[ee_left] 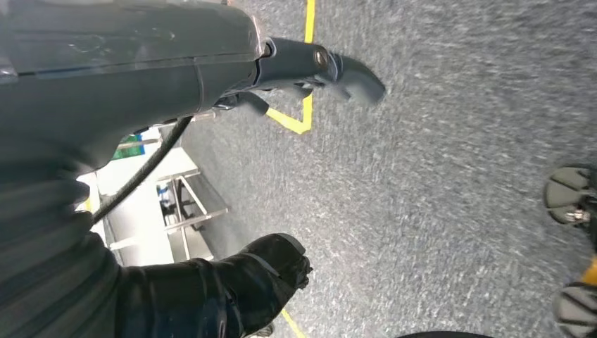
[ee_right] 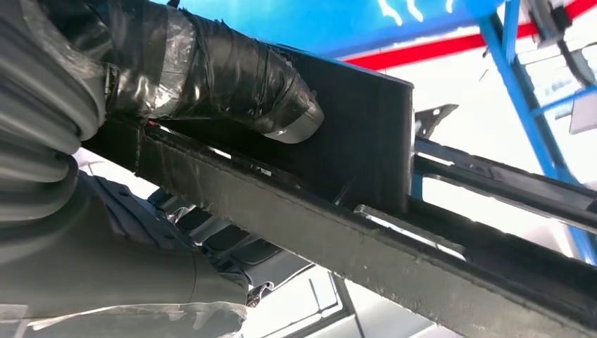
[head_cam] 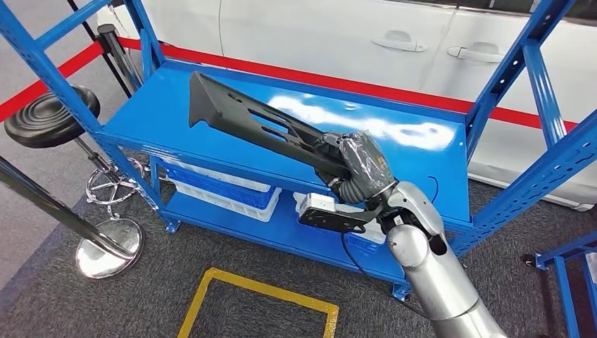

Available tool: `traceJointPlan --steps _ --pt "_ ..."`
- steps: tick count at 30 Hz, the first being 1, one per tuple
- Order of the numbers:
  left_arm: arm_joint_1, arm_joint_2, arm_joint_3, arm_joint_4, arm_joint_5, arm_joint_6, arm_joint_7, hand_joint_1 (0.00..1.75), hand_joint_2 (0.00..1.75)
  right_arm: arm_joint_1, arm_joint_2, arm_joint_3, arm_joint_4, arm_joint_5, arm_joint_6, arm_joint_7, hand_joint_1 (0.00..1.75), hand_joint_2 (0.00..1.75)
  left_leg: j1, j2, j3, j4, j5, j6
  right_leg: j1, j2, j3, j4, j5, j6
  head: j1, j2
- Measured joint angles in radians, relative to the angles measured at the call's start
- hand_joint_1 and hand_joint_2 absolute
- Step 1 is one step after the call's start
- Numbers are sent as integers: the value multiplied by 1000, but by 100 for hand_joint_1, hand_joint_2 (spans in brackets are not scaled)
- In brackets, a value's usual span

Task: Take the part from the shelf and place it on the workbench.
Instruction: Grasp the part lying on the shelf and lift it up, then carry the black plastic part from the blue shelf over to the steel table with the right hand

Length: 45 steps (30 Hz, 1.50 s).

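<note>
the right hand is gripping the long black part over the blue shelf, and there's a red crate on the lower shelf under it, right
Not quite: the crate on the lower level is blue, not red, as the head view shows. The rest stands: the right hand grips the long black part by one end over the blue shelf.

Bright overhead glare on the shelf [head_cam: 394, 130] — floor perhaps motion-blurred in the left wrist view.

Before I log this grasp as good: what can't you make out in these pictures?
- Right hand fingers under the black part: head view, hidden by the hand's back.
- Part's far end: right wrist view, cut off by the edge.
- Left hand grip state: left wrist view, fingers half hidden by its cover.
</note>
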Motion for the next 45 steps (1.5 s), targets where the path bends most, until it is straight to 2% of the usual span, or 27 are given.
traceJointPlan --steps 1,2,5,7,9,11,13,14,16,18,19,21,22,24,26,28,30,31,32,33,35,37,39,40,42,43,45 --pt "1 0 0 0 0 1 0 0 175 3 -2 1 -3 -1 1 0 175 175 0 -8 -9 6 3 -2 -1 1 13 -2 5 1 0 0" --pt "2 -1 0 0 0 1 0 0 175 5 -4 1 -7 -2 1 0 175 175 1 -17 -17 14 4 -4 -2 3 45 -43 27 1 0 0" --pt "0 -3 0 0 0 2 0 0 175 4 -8 3 -20 -7 3 0 175 175 1 -40 -40 38 2 -15 -3 44 145 -207 74 -7 0 0" --pt "-1 -4 0 0 0 3 0 0 175 3 -11 4 -25 -13 7 0 175 175 2 -54 -52 44 6 -27 1 51 155 -230 73 -16 0 0" --pt "0 -2 0 0 -1 5 0 0 175 1 -12 6 -27 -24 12 0 175 175 3 -61 -58 44 9 -38 -2 30 155 -237 80 -29 0 0" --pt "0 1 0 1 -1 8 0 0 175 -2 -12 6 -29 -35 17 0 175 175 2 -30 -78 84 -18 -50 -7 8 158 -248 87 -41 -4 0" --pt "-1 2 0 1 -2 10 0 0 175 -2 -13 7 -31 -41 19 -1 175 175 5 10 -130 197 -79 -61 -6 -17 158 -253 90 -48 -8 0" --pt "-2 2 0 2 -2 10 0 0 175 -2 -14 7 -31 -42 21 -1 175 175 7 19 -160 260 -106 -65 -5 -30 157 -253 90 -49 -7 0" --pt "-1 3 0 2 -2 11 0 0 175 0 -16 7 -31 -44 23 -1 175 175 12 25 -181 309 -111 -70 -4 -56 157 -252 90 -49 -7 0" --pt "0 3 0 3 -2 11 -1 0 175 0 -17 7 -32 -46 23 -1 175 175 14 43 -127 210 -51 -70 -5 -80 159 -252 89 -46 -7 0" --pt "0 4 0 3 -3 11 -2 0 175 0 -17 7 -33 -47 23 -1 175 175 11 67 -90 138 -25 -68 -3 -91 160 -252 87 -44 -7 0" --pt "0 5 0 3 -3 11 -3 0 175 0 -18 7 -36 -49 22 -1 175 175 3 98 -45 45 5 -55 3 -110 162 -252 86 -35 -6 0" --pt "0 5 0 3 -3 11 -3 0 175 -1 -19 7 -38 -49 22 -1 175 175 -1 100 -44 35 5 -48 7 -119 163 -252 87 -30 -6 0" --pt "1 6 0 3 -3 11 -3 0 175 -1 -20 7 -40 -50 22 -1 175 175 0 74 -49 31 14 -34 7 -131 165 -254 87 -18 -6 0" --pt "1 7 0 4 -3 12 -3 0 175 -1 -23 7 -43 -50 21 -1 175 175 4 52 -48 23 23 -20 1 -87 155 -224 61 -9 -6 0" --pt "0 9 0 4 -3 13 -4 0 175 1 -30 7 -44 -51 21 -2 175 175 6 31 -48 18 29 -10 -2 -21 109 -122 1 -6 -5 0" --pt "0 10 0 5 -3 14 -6 0 175 7 -40 7 -45 -52 21 -2 175 175 3 3 -52 20 31 -6 0 0 51 -2 -44 -7 -5 0" --pt "0 10 0 7 -3 14 -7 0 175 10 -44 7 -45 -52 22 -1 175 175 1 -13 -53 23 31 -5 1 3 40 17 -39 -8 -5 0" --pt "0 10 0 8 -3 14 -9 0 175 12 -48 7 -45 -52 22 -1 175 175 0 -31 -54 26 31 -5 2 6 46 1 -16 -11 -5 0" --pt "1 10 0 10 -3 14 -9 0 175 12 -50 7 -45 -52 22 -1 175 175 -1 -47 -54 31 30 -6 1 14 71 -52 21 -15 -5 0" --pt "0 10 0 14 -3 14 -9 0 175 13 -55 7 -46 -53 22 0 175 175 -1 -76 -61 42 26 -11 -2 70 126 -178 77 -22 -6 0" --pt "-2 10 0 16 -4 15 -9 0 175 13 -58 8 -47 -53 22 -1 175 175 4 -101 -75 48 27 -22 -2 109 147 -232 88 -23 -6 0" --pt "0 12 0 17 -4 16 -10 0 175 12 -60 8 -48 -54 21 -1 175 175 8 -128 -84 45 33 -36 -1 85 149 -239 90 -28 -6 0" --pt "2 13 0 18 -4 16 -10 0 175 11 -60 8 -48 -54 21 -1 175 175 6 -120 -87 49 31 -41 -4 70 153 -246 92 -33 -7 0" --pt "2 15 0 20 -4 19 -11 0 175 11 -61 8 -51 -53 18 0 175 175 2 -58 -114 103 -1 -51 -9 38 163 -259 96 -42 -14 0" --pt "0 15 0 22 -4 23 -12 0 175 13 -63 8 -53 -52 14 0 175 175 2 -17 -141 158 -29 -56 -6 22 165 -261 96 -45 -18 0" --pt "-3 15 0 29 -5 39 -16 0 175 26 -80 6 -58 -51 0 -4 175 175 7 20 -201 276 -77 -63 -2 -13 166 -261 94 -46 -21 0"
